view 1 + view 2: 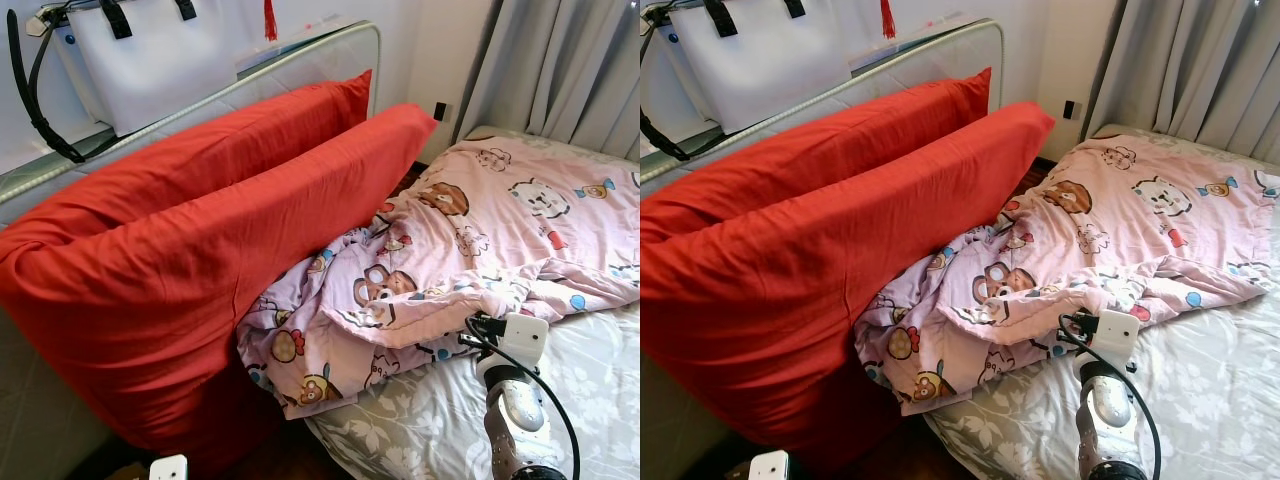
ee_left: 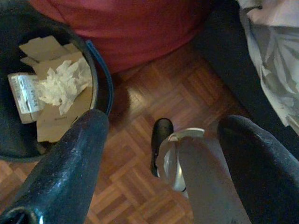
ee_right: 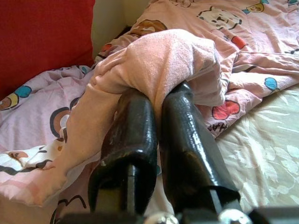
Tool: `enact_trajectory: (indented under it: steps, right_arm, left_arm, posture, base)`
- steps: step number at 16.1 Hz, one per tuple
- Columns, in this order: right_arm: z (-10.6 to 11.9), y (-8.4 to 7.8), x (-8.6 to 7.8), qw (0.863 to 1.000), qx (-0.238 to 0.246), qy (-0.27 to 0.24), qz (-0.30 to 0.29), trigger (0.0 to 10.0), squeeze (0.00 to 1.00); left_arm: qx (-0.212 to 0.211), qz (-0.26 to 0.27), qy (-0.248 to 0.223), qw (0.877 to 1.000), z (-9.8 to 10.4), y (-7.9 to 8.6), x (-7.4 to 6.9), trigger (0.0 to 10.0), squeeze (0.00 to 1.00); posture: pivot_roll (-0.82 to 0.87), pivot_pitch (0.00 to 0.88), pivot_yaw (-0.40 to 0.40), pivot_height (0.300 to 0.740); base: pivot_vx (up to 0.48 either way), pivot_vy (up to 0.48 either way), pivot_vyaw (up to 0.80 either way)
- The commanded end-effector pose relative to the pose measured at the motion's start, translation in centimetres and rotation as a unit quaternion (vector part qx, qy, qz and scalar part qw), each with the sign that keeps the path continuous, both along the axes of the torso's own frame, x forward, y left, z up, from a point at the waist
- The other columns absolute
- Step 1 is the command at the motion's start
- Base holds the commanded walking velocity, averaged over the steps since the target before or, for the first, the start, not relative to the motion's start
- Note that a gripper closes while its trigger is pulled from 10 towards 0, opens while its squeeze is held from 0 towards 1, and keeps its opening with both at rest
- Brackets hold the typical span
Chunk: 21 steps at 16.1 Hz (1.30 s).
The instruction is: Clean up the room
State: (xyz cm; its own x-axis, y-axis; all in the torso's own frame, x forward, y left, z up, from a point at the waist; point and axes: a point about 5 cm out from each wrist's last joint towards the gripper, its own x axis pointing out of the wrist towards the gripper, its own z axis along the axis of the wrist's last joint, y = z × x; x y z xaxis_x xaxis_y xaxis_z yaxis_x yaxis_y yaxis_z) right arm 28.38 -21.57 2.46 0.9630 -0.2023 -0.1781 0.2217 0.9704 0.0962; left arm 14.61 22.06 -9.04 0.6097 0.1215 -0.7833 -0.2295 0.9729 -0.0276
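The right gripper [image 3: 156,100] has its two black fingers [image 3: 133,135] pressed close together on a bunched fold of the pink cartoon-print blanket [image 1: 520,215], the plush cloth mounded over the fingertips and trailing off toward 8 o'clock in the right wrist view. From the head camera the right arm [image 1: 512,390] rises from 5 o'clock, and the blanket edge lies directly ahead of it at 12 o'clock, spreading across the bed toward 1 and 2 o'clock. The blanket's crumpled end is tucked against a large folded red pad [image 1: 200,260] that stands beside the bed at 10 o'clock; a white handbag [image 1: 150,55] sits above it. A grey floral bedsheet [image 1: 590,390] is bare beside the arm. The left gripper [image 2: 163,140] hangs with fingers spread wide and holding nothing, over parquet floor [image 2: 140,93], near a dark bin [image 2: 100,79] of cardboard and crumpled paper [image 2: 58,84].
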Motion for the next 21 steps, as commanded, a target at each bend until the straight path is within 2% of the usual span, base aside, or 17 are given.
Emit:
enact_trajectory:
  steps: [1,16,21]
  right_arm:
    - [0.10,0.17,-0.06,1.000,-0.004,-0.004,0.003,10.0,0.00]
    - [-0.05,0.09,-0.25,1.000,-0.006,0.000,-0.003,10.0,0.00]
    - [-0.10,0.14,-0.32,1.000,-0.006,0.001,-0.006,10.0,0.00]
  left_arm:
    - [0.002,0.000,0.021,1.000,-0.33,0.05,-0.66,10.0,0.00]
    - [0.001,-0.004,0.026,1.000,-0.42,0.01,-0.87,10.0,0.00]
    - [0.003,-0.006,0.027,1.000,-0.42,0.13,-0.95,10.0,0.00]
  posture:
    - [0.00,0.017,0.006,0.740]
    - [0.00,0.029,0.007,0.740]
    - [0.00,0.031,0.010,0.740]
  base:
    - [0.000,0.000,0.00]
    - [0.000,0.000,0.00]
    - [-0.244,0.000,0.00]
